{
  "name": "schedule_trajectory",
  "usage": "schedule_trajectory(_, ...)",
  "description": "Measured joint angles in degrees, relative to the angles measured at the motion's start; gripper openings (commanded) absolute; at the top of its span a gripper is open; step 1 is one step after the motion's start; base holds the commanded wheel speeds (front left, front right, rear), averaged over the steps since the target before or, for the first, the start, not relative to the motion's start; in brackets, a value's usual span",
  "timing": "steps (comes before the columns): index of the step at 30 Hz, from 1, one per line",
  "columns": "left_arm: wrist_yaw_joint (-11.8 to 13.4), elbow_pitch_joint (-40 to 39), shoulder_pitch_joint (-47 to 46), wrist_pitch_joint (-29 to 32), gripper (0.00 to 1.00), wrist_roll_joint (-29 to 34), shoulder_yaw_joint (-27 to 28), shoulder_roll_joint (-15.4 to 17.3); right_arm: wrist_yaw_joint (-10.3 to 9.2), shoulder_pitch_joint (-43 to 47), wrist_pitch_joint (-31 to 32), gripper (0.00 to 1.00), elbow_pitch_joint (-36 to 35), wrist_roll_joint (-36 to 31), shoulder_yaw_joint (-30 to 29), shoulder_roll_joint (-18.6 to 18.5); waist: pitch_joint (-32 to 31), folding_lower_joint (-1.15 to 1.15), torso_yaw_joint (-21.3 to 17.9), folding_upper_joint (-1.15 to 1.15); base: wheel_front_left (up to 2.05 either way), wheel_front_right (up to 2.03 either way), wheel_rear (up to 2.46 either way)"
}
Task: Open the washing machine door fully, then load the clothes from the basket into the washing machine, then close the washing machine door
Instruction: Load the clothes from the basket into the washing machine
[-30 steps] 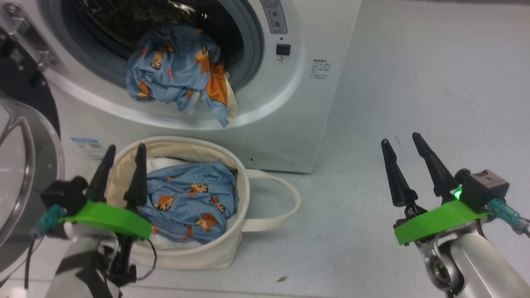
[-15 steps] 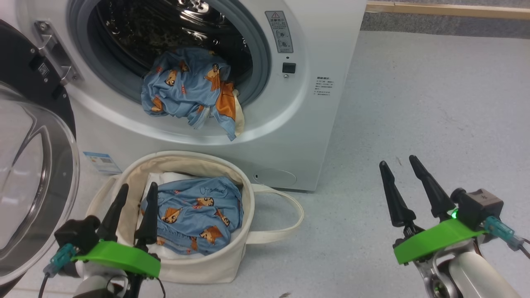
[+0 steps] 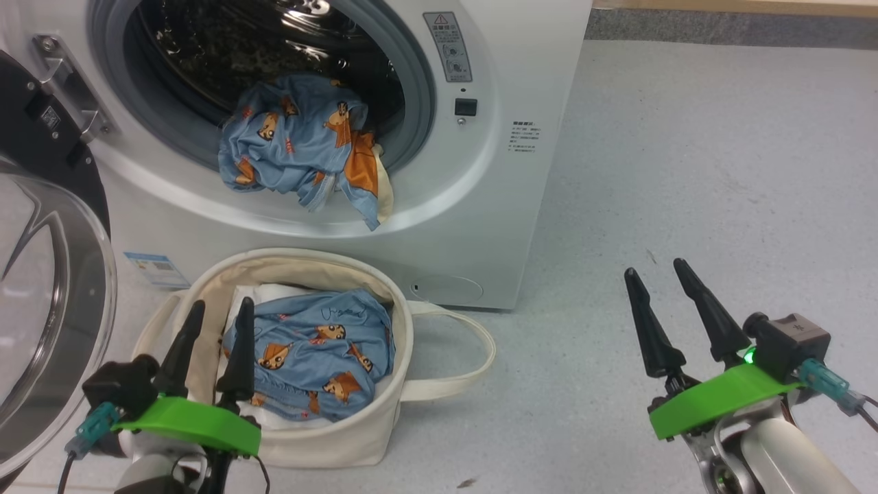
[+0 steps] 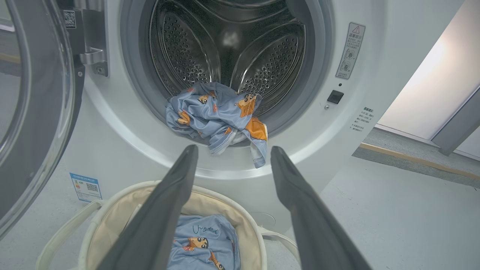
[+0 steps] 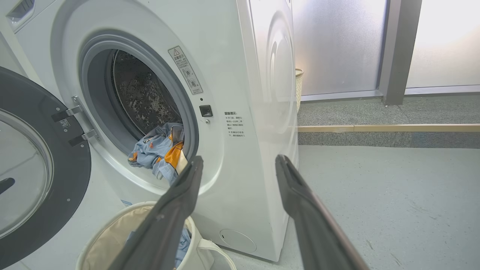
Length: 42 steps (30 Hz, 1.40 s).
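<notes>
The white washing machine (image 3: 507, 206) stands with its door (image 3: 41, 309) swung wide open to the left, black rim and clear glass bowl facing me. One piece of the light blue clothes (image 3: 295, 144) lies in the drum mouth and hangs over the grey ring. Another piece (image 3: 315, 350) lies in the cream basket (image 3: 302, 257) on the floor in front. My left gripper (image 3: 223, 302) hovers open over the basket's near left rim, holding nothing. My right gripper (image 3: 654, 266) is open and empty over bare floor, well right of the washer. The wrist views show both grippers open (image 4: 234, 148) (image 5: 240, 157).
A plain white cloth (image 3: 257, 295) lies under the blue garment in the basket. A blue label (image 3: 156, 269) marks the washer's lower left corner. Grey floor (image 3: 686, 171) stretches to the right. A wooden strip (image 5: 393, 128) and frosted glass panels lie beyond the washer.
The whole head picture shifted, so the camera moved. Relative to the basket, my left gripper sits a little nearer to me. Clothes, basket and door stay put; both grippers stay open.
</notes>
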Motion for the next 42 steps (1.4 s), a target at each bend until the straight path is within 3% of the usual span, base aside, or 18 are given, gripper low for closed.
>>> schedule_trajectory(11,0.0,0.5,-0.3,0.0,1.0,0.1,0.4,0.0,0.0,-0.1,0.0,1.0,-0.2,0.0,0.0,0.0,1.2,0.0,0.0,0.0,0.0,0.0,0.0)
schedule_trajectory(18,0.0,4.8,-2.4,0.0,1.0,0.4,-0.2,-0.2,0.0,-0.2,0.0,1.0,-0.4,0.0,0.0,0.0,3.0,0.0,-0.2,0.0,0.0,0.0,0.0)
schedule_trajectory(34,0.0,21.6,-21.9,0.0,1.0,-3.5,-6.4,1.3,0.0,-3.9,0.0,1.0,-2.4,-2.2,-1.1,1.1,14.3,0.01,-3.2,0.0,0.0,0.0,0.0)
schedule_trajectory(42,0.0,24.8,-32.6,0.0,1.0,-6.5,-7.3,2.3,0.0,-5.8,0.0,1.0,-4.3,-4.3,-2.9,3.1,21.9,0.01,-5.1,0.0,0.0,0.0,0.0)
